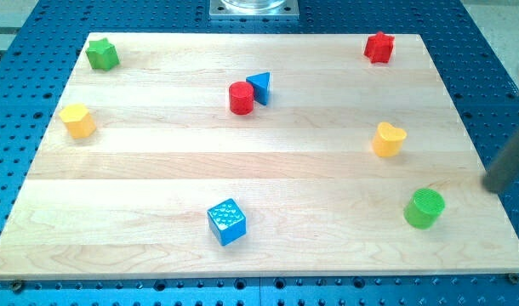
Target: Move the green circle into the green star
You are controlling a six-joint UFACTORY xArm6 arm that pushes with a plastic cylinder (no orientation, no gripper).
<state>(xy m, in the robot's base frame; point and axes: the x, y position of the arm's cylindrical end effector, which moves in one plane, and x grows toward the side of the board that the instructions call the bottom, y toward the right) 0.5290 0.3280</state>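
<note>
Green circle (424,208) at lower right, my tip (499,185) just right of it; claw state cannot be told. Red cylinder (241,99) and blue triangle (259,87) lie toward the upper-left green star (101,54).

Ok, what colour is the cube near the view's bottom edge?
Blue: the cube has a dotted top face, seen clearly in the one camera view.

The rod (508,161) is just a dark motion-blurred streak at the view's right edge — its upper part runs out of view and my tip (494,189) is too smeared to pin down. The metal mount (253,8) up top is cropped off too.
</note>
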